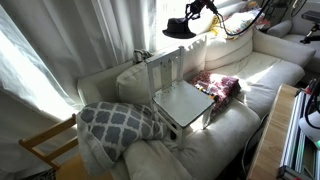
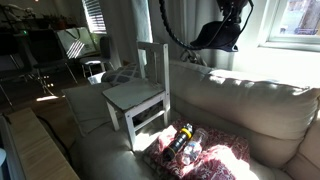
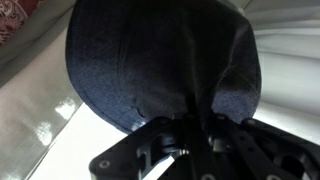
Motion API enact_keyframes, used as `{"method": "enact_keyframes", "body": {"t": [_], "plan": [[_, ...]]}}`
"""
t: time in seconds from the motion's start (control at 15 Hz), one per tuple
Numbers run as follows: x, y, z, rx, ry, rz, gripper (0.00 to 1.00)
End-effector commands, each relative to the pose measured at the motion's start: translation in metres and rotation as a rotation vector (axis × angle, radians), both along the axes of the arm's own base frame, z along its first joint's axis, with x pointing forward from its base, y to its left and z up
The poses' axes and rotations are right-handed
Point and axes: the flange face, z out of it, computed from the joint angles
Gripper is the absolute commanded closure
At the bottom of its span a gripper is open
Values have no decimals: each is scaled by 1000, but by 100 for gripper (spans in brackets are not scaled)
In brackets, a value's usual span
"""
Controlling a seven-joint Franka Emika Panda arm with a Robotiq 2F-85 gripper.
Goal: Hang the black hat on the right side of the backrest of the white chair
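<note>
My gripper (image 1: 197,14) is shut on the black hat (image 1: 177,27) and holds it in the air above the sofa back. The hat hangs from the fingers in an exterior view (image 2: 217,36) and fills the wrist view (image 3: 150,55), with the gripper (image 3: 190,125) pinching its edge. The white chair (image 1: 182,100) stands on the sofa seat; its slatted backrest (image 1: 165,68) rises below and a little left of the hat. In an exterior view the chair (image 2: 135,95) shows its backrest (image 2: 153,60) to the left of the hanging hat.
A grey-and-white patterned cushion (image 1: 120,122) lies beside the chair. A pink floral cloth (image 1: 218,85) with a bottle on it (image 2: 178,142) lies on the sofa seat. A bare-wood chair frame (image 1: 45,145) stands by the sofa. Curtains hang behind.
</note>
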Motion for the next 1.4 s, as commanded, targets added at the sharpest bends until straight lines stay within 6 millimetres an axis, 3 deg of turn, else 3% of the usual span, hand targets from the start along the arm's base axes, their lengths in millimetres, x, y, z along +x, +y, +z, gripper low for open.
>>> {"method": "enact_keyframes", "body": {"t": [0.0, 0.07, 0.13, 0.33, 1.33], "plan": [[-39, 3, 21, 107, -30, 133, 98], [-46, 4, 21, 100, -15, 113, 98], [-24, -5, 18, 70, -19, 88, 93], [-36, -3, 22, 79, -12, 97, 93], [-38, 3, 20, 85, -3, 104, 93]]}}
